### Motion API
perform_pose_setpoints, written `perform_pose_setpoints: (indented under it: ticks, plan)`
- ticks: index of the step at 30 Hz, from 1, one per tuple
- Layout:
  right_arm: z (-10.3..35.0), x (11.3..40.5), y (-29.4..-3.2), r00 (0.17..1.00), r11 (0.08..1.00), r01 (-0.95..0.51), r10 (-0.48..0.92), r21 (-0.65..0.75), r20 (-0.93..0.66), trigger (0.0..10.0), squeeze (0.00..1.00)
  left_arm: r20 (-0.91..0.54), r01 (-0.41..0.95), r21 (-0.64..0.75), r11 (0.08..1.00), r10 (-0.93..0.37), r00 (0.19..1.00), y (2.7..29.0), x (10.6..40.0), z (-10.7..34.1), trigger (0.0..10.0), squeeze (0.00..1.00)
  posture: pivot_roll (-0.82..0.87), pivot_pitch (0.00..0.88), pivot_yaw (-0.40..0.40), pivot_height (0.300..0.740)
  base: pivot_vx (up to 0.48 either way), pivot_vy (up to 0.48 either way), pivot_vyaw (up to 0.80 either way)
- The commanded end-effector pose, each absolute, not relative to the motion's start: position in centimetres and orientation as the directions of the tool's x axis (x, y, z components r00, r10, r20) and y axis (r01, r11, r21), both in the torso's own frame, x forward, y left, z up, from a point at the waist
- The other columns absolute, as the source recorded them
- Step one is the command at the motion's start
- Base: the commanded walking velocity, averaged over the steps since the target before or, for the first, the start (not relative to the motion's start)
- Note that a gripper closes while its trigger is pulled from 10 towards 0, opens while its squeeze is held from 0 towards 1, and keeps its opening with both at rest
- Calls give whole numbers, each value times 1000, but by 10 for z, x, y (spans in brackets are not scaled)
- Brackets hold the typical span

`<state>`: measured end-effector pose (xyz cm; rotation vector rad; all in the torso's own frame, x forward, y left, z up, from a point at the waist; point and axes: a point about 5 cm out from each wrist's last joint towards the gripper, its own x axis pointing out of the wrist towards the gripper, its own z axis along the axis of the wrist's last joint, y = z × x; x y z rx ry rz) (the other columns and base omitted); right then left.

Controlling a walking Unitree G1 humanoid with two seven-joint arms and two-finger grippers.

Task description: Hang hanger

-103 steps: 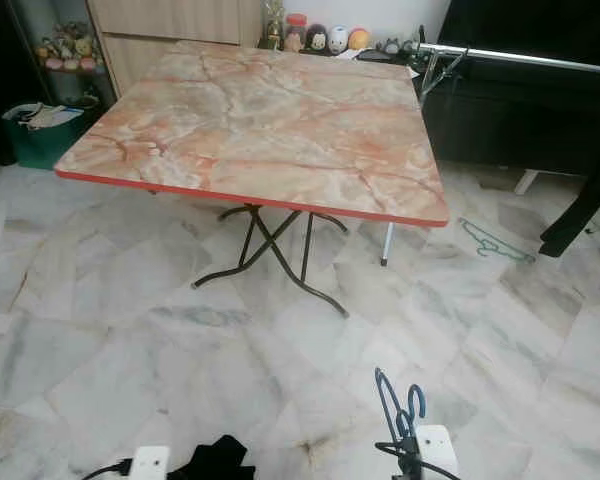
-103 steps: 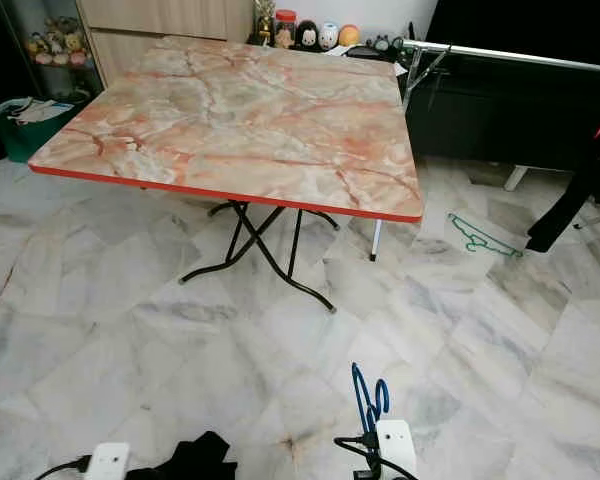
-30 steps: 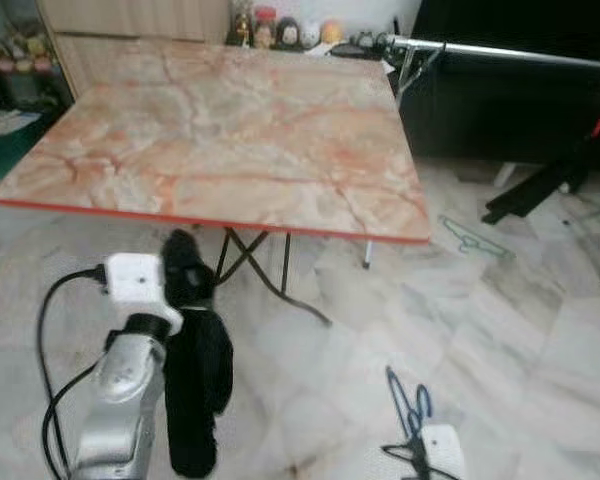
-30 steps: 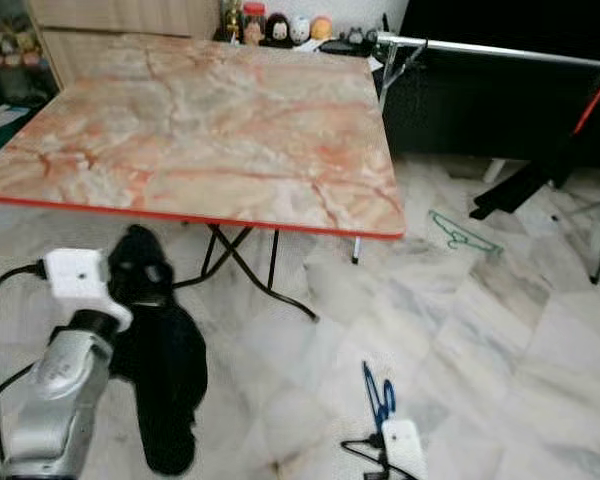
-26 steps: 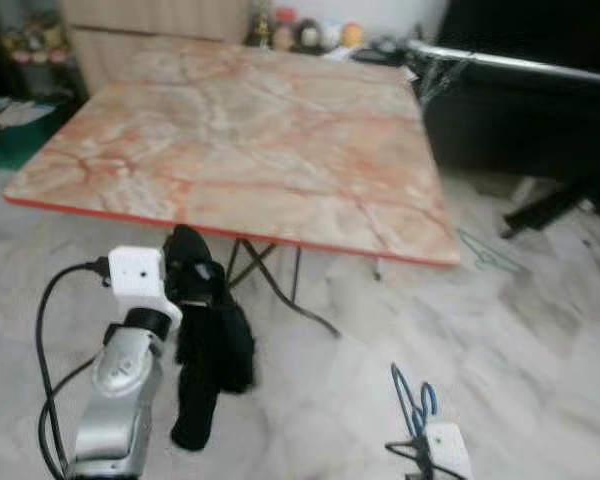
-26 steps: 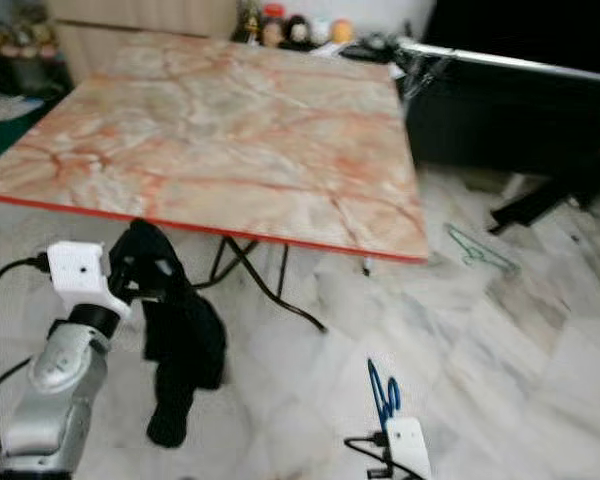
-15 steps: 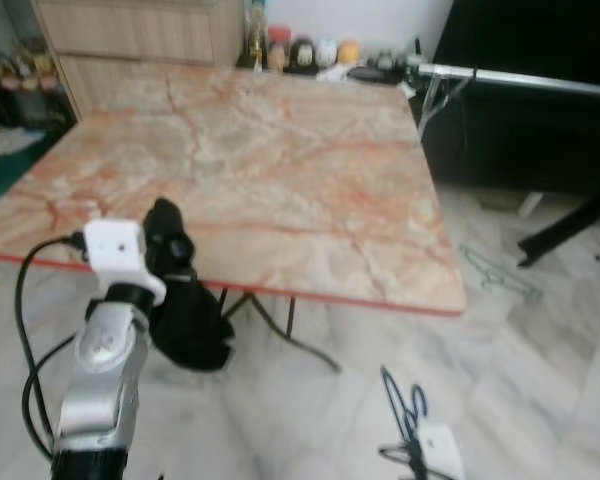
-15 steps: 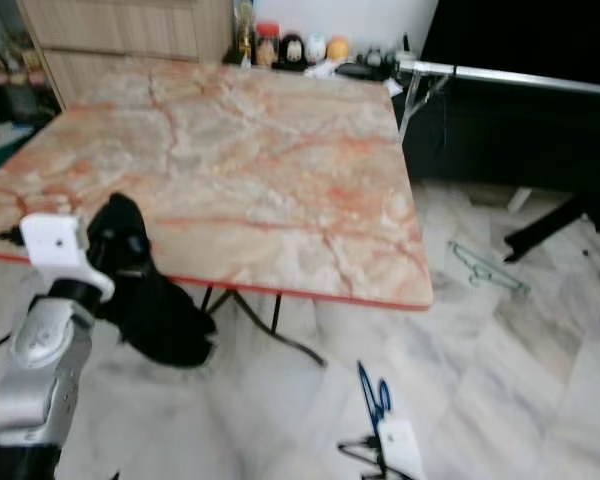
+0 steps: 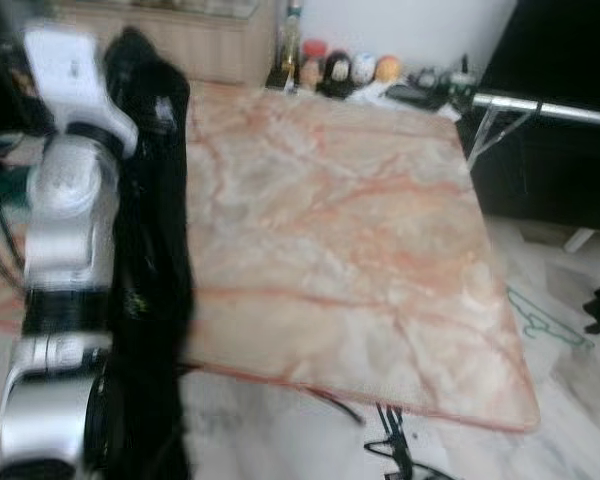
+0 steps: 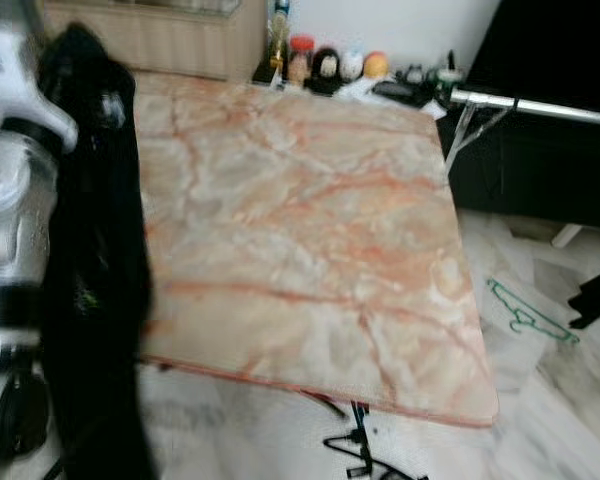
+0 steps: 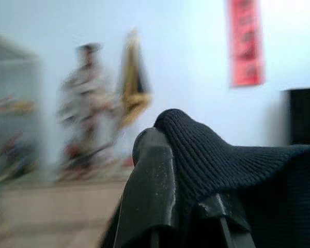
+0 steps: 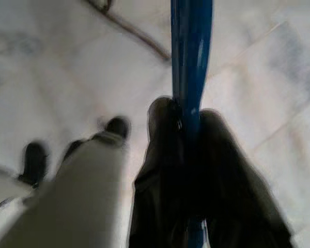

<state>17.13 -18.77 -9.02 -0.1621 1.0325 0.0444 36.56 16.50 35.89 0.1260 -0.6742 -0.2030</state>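
We raise our left hand [image 11: 186, 206], pinching a black garment [image 9: 150, 300], while our right hand [image 12: 188, 170] clamps the blue hanger [image 12: 190, 51] for dressing.

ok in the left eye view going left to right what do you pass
left arm → black garment → table → metal rail above a green hanger on the floor
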Motion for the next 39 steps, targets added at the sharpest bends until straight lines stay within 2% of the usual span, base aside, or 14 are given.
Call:
perform_pose_setpoints:
  ticks: [1,5,11,16,17,19,20,24,25,28,35,36,37,39]
  plan:
    - [-89,175,-187,520,985,-125,-37,-119,-854,10000,0,593,185,199,962,-268,759,155,370,361,10000,0,92,4,-81,740,345,0,0]
    - [-89,175,-186,518,986,-119,-39,-117,-854,10000,0,504,313,226,922,-386,773,134,368,338,10000,0,89,15,-77,740,86,0,0]
    - [-90,172,-188,514,991,-73,-62,-116,-855,10000,0,342,438,100,893,-444,828,139,352,272,10000,0,91,30,-79,740,0,0,0]
    - [-90,172,-188,514,990,-76,-61,-117,-855,10000,0,316,452,94,887,-457,831,140,348,263,10000,0,90,33,-79,740,0,0,0]
    - [-90,171,-188,514,990,-83,-59,-118,-856,10000,0,202,457,75,886,-462,863,148,330,230,10000,0,94,44,-80,740,0,0,0]
    - [-90,171,-188,514,989,-85,-58,-118,-856,10000,0,139,450,70,891,-455,880,153,321,213,10000,0,94,44,-80,740,0,0,0]
    - [-91,171,-188,512,989,-88,-57,-118,-857,10000,0,11,433,117,894,-437,899,160,305,182,10000,0,95,46,-80,740,0,0,0]
    - [-91,170,-188,511,989,-92,-56,-119,-858,10000,0,-87,439,100,893,-431,898,164,294,159,10000,0,91,45,-78,740,0,0,0]
    - [-91,170,-188,511,988,-93,-56,-120,-858,10000,0,-169,442,157,883,-417,893,168,290,145,10000,0,90,42,-78,740,0,0,0]
    - [-91,170,-188,511,988,-93,-57,-121,-858,10000,0,-225,442,158,883,-404,887,173,283,132,10000,0,86,38,-75,740,0,0,0]
    - [-91,169,-188,511,987,-100,-55,-123,-858,10000,0,-187,415,136,900,-388,903,164,277,133,10000,0,85,32,-72,740,0,0,0]
    - [-91,169,-188,511,987,-100,-55,-122,-858,10000,0,-169,399,129,908,-376,911,162,276,133,10000,914,85,32,-72,740,0,0,0]
    - [-91,169,-188,512,988,-96,-56,-122,-857,10000,0,-151,381,114,918,-363,920,162,275,133,10000,1000,80,28,-70,740,0,0,0]
    - [-91,169,-188,512,988,-93,-57,-122,-857,10000,0,-145,371,105,923,-355,924,162,273,132,10000,1000,74,24,-68,740,0,0,0]
